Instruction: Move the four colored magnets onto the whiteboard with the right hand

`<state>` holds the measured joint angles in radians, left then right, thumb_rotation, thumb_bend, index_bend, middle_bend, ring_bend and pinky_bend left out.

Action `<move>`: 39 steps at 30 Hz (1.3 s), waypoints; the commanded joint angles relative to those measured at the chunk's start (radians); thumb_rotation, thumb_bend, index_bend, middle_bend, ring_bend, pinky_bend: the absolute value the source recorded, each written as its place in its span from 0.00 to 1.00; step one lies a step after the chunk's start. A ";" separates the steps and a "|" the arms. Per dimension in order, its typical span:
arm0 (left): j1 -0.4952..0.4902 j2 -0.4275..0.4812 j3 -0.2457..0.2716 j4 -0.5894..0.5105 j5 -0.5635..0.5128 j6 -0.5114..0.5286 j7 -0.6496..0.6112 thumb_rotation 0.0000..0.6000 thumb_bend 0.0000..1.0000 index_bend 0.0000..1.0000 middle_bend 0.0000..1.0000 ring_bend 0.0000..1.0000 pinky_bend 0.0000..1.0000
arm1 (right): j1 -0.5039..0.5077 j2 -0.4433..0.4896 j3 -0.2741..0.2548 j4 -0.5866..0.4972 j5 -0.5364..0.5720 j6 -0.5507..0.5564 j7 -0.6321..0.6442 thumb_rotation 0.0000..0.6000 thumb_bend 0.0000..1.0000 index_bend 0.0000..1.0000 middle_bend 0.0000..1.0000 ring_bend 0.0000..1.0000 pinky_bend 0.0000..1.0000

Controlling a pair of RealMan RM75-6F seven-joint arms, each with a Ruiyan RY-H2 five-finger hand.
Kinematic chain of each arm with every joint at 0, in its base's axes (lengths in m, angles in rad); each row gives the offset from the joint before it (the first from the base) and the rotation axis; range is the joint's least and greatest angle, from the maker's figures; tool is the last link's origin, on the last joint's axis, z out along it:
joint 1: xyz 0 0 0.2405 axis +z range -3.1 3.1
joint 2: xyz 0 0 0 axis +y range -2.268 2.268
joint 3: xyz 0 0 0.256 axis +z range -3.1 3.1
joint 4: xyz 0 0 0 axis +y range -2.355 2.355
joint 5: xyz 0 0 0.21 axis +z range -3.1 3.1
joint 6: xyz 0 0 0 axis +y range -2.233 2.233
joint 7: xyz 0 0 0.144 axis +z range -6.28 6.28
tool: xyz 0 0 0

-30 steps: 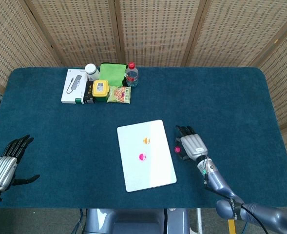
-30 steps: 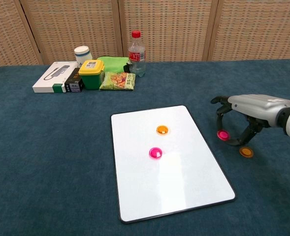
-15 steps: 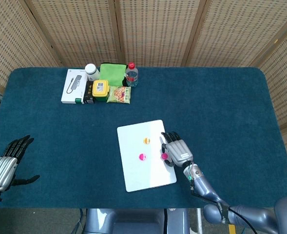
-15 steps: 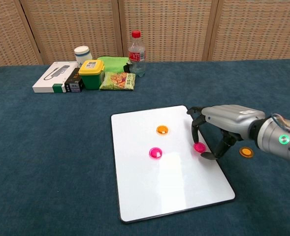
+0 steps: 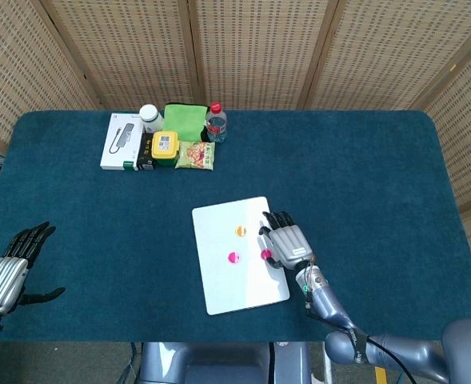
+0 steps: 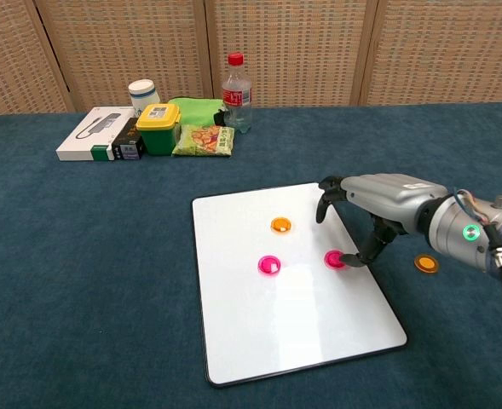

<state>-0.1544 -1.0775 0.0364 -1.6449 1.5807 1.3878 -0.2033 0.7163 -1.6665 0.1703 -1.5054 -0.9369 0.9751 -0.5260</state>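
Observation:
The whiteboard [image 5: 237, 288] [image 6: 295, 334] lies mid-table. On it are an orange magnet [image 5: 241, 231] [image 6: 280, 225], a pink magnet [image 5: 233, 258] [image 6: 268, 265] and a second pink magnet [image 5: 265, 254] [image 6: 335, 258] near its right edge. Another orange magnet [image 6: 426, 263] lies on the cloth right of the board, hidden in the head view. My right hand [image 5: 287, 242] [image 6: 380, 203] hovers over the board's right edge. Its thumb tip rests beside the second pink magnet and its fingers are lifted clear of it. My left hand [image 5: 7, 272] waits at the table's front left, fingers spread and holding nothing.
At the back left stand a white box [image 5: 121, 141] [image 6: 90, 143], a yellow-lidded container [image 5: 164, 146] [image 6: 158, 128], a snack bag [image 5: 194, 154] [image 6: 203, 140], a green cloth [image 5: 185, 118], a white jar [image 5: 149, 116] and a red-capped bottle [image 5: 216, 122] [image 6: 236, 94]. Blue cloth covers the table.
My right hand carried the second pink magnet from the cloth leftward onto the whiteboard, set it down and lifted its fingers off it. The left hand stayed still.

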 commanded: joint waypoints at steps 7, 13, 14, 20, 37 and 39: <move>0.001 -0.001 0.001 0.000 0.002 0.002 0.001 1.00 0.00 0.00 0.00 0.00 0.00 | -0.055 0.117 -0.022 -0.077 -0.045 0.061 0.040 1.00 0.33 0.27 0.04 0.00 0.00; 0.001 -0.001 0.001 0.001 0.004 0.003 0.001 1.00 0.00 0.00 0.00 0.00 0.00 | -0.107 0.171 -0.073 -0.075 -0.072 0.073 0.083 1.00 0.34 0.36 0.04 0.00 0.00; 0.001 -0.002 0.001 0.001 0.004 0.003 0.002 1.00 0.00 0.00 0.00 0.00 0.00 | -0.116 0.175 -0.081 -0.070 -0.075 0.075 0.091 1.00 0.34 0.37 0.04 0.00 0.00; 0.002 -0.005 0.000 0.001 0.003 0.006 0.007 1.00 0.00 0.00 0.00 0.00 0.00 | -0.160 0.170 -0.120 -0.034 -0.134 0.086 0.160 1.00 0.34 0.38 0.04 0.00 0.00; 0.004 -0.006 0.000 0.003 0.004 0.011 0.007 1.00 0.00 0.00 0.00 0.00 0.00 | -0.187 0.096 -0.127 0.073 -0.187 0.091 0.167 1.00 0.34 0.39 0.04 0.00 0.00; 0.003 -0.006 -0.001 0.002 0.003 0.010 0.007 1.00 0.00 0.00 0.00 0.00 0.00 | -0.187 0.092 -0.123 0.081 -0.188 0.087 0.169 1.00 0.34 0.40 0.04 0.00 0.00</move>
<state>-0.1510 -1.0834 0.0359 -1.6426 1.5833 1.3977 -0.1967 0.5296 -1.5730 0.0457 -1.4270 -1.1237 1.0634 -0.3578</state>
